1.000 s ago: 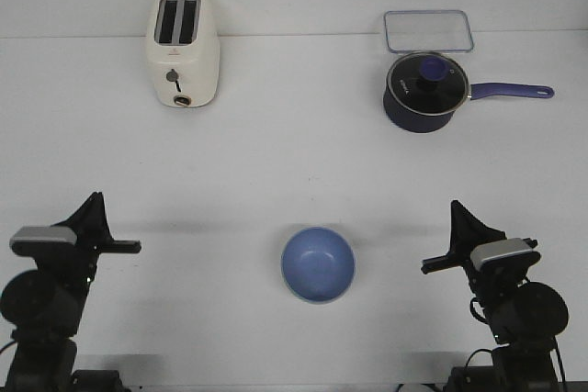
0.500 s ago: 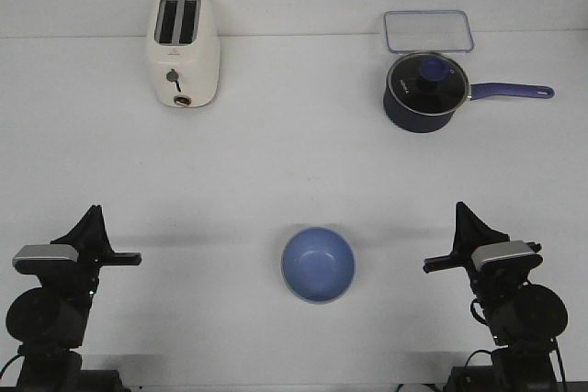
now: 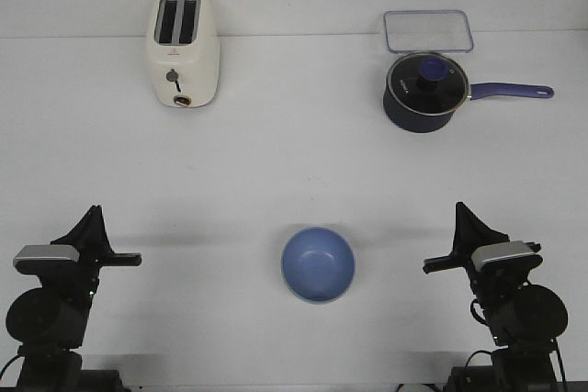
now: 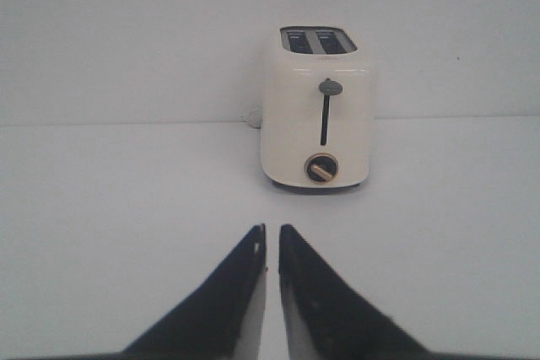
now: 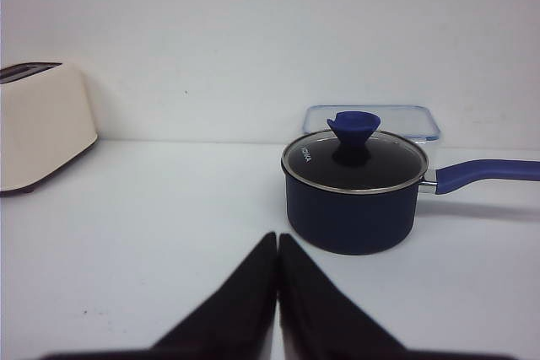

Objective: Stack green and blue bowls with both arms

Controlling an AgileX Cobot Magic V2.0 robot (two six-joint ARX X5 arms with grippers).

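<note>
While flanking blue bowl (image 3: pixel 318 264) on desk (image 3: pixel 294 172): left tool (image 4: pixel 270 246) nearly closed, right tool (image 5: pixel 278 246) closed, both empty.

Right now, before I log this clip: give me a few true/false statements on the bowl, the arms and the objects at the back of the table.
1. The blue bowl sits between the two arms. True.
2. The left gripper grips the bowl. False: it is shut on nothing, away from it.
3. The saucepan has its lid on. True.
4. The toaster stands behind the right arm. False: it stands far on the left side.
5. The right gripper is wide open. False: it is shut.
</note>
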